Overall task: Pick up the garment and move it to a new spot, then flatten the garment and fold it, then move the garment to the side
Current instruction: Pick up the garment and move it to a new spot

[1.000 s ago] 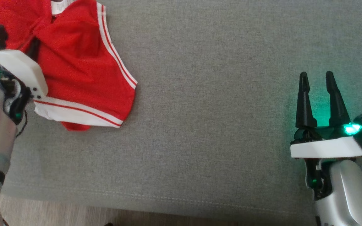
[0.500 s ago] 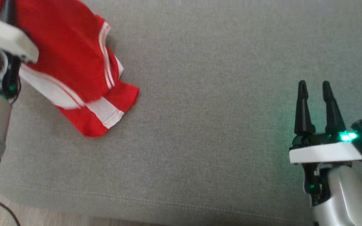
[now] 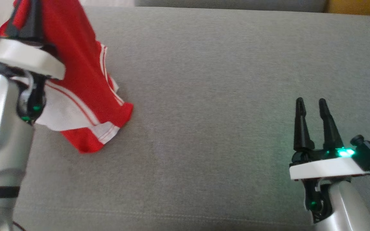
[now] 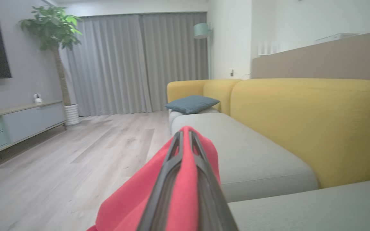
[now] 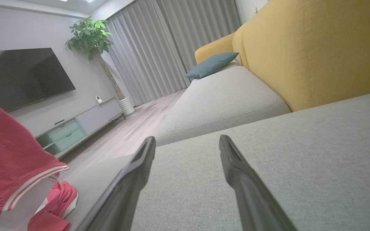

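Garment (image 3: 79, 64) hangs at upper left of frame, pinched in clenched left gripper (image 4: 185, 138), hem apparently touching grey cushion (image 3: 220, 96). Right gripper (image 3: 310, 104) released, lower right. Soft, light, floppy; grab striped hem corner.

A grey sofa seat (image 3: 220, 96) stretches before a yellow backrest (image 4: 300, 122), a blue cushion (image 4: 191, 104) at its far end. Beyond the wooden floor (image 4: 59, 166): grey curtains (image 4: 133, 64), a plant (image 5: 90, 33) (white ribbed pot), a television (image 5: 21, 77) above a low cabinet (image 5: 82, 123).

Left gripper (image 4: 185, 134) clamped, held high; right gripper (image 3: 311, 102) fingers spread
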You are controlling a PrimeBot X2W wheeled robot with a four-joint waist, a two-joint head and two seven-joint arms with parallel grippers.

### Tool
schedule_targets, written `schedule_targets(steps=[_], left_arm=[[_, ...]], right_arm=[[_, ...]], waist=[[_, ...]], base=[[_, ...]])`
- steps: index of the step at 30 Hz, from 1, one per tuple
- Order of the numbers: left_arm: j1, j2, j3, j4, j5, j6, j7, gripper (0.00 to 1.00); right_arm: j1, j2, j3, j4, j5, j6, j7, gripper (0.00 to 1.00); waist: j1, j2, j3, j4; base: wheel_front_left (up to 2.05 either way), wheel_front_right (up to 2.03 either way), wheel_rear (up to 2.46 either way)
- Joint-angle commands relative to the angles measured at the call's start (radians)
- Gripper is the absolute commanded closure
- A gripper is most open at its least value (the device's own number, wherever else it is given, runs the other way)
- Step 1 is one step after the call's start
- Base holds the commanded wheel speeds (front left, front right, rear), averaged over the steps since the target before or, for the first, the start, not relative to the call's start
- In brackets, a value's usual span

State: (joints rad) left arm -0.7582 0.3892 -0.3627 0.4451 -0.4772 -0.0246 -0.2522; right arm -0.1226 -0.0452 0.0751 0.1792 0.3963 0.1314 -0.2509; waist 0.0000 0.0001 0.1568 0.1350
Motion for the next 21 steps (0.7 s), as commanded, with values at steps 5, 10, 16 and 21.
schedule_targets(steps=[5,10,16,21], left_arm=[[-0.033,-0.006,-0.006,-0.109,0.002,0.012,0.039,1.00],[-0.020,-0.073,-0.070,-0.166,0.009,0.023,0.071,1.00],[-0.035,-0.146,-0.131,-0.164,0.026,0.032,0.074,1.00],[-0.054,-0.185,-0.153,-0.118,0.032,0.037,0.060,1.00]], right_arm=[[-0.043,-0.005,0.055,-0.046,0.022,-0.001,-0.011,0.00],[-0.067,-0.005,0.077,-0.076,0.064,-0.001,-0.011,0.00],[-0.074,-0.005,0.090,-0.122,0.059,-0.001,-0.011,0.00],[-0.070,-0.005,0.081,-0.137,0.077,-0.001,-0.011,0.00]], waist=[[0.0000,-0.0001,0.013,-0.080],[0.0000,-0.0001,0.036,-0.200],[0.0000,-0.0001,0.064,-0.327],[0.0000,-0.0001,0.082,-0.408]], base=[[0.00,0.00,0.00],[0.00,0.00,0.00],[0.00,0.00,0.00],[0.00,0.00,0.00]])
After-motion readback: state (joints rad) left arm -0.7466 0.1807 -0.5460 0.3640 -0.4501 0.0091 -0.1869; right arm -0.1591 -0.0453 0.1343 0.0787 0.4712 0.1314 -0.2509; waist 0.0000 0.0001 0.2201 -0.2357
